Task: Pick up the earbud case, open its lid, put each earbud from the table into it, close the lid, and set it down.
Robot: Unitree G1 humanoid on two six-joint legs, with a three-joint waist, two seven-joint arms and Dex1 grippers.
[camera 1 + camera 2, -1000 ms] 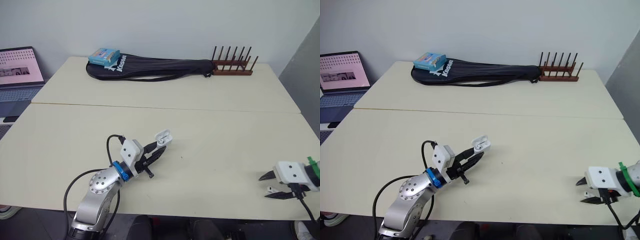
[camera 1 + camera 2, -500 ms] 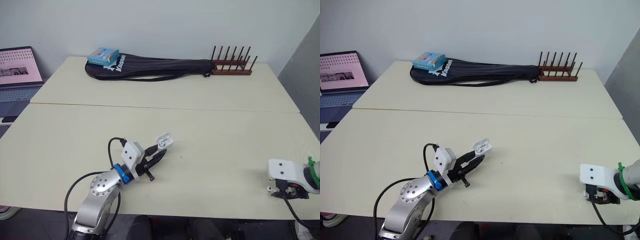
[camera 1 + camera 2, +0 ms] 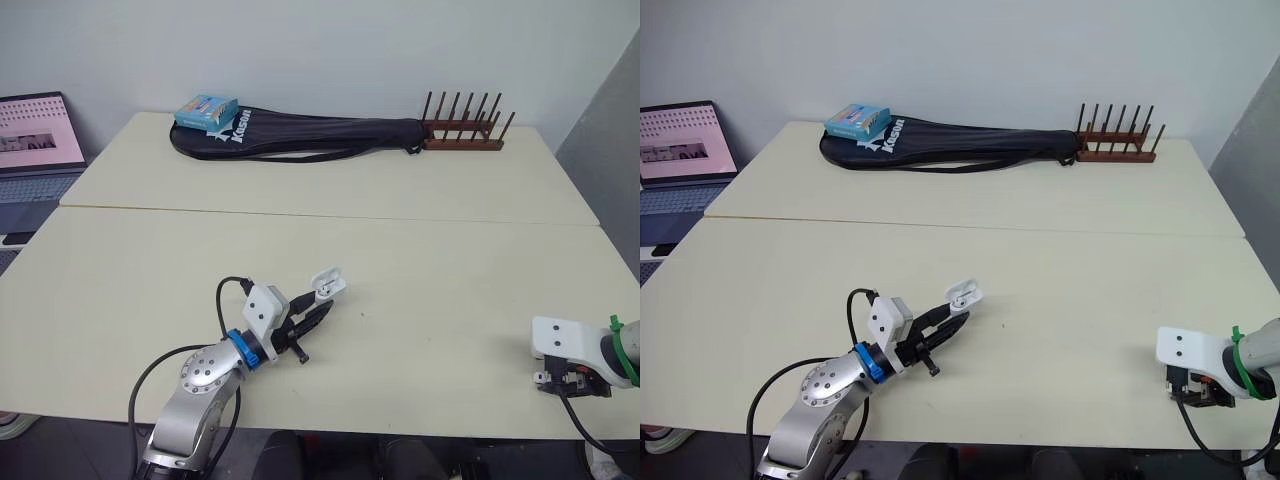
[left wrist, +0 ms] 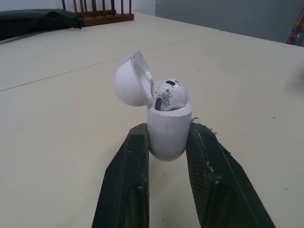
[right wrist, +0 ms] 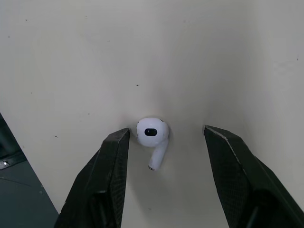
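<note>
Small glossy white earbud case, lid hinged open, one smudged white earbud seated inside. Clamped upright between left gripper fingers, low over cream table. Loose white stemmed earbud flat on table between spread right gripper fingers, close beside one; contact unclear.

Bright, even light from overhead, diffuse. It leaves the table lit flat end to end. Shadows soft: thin one under the racket bag, pale smudge round the earbud. White earbud case shows mild sheen. The laptop screen glows.
</note>
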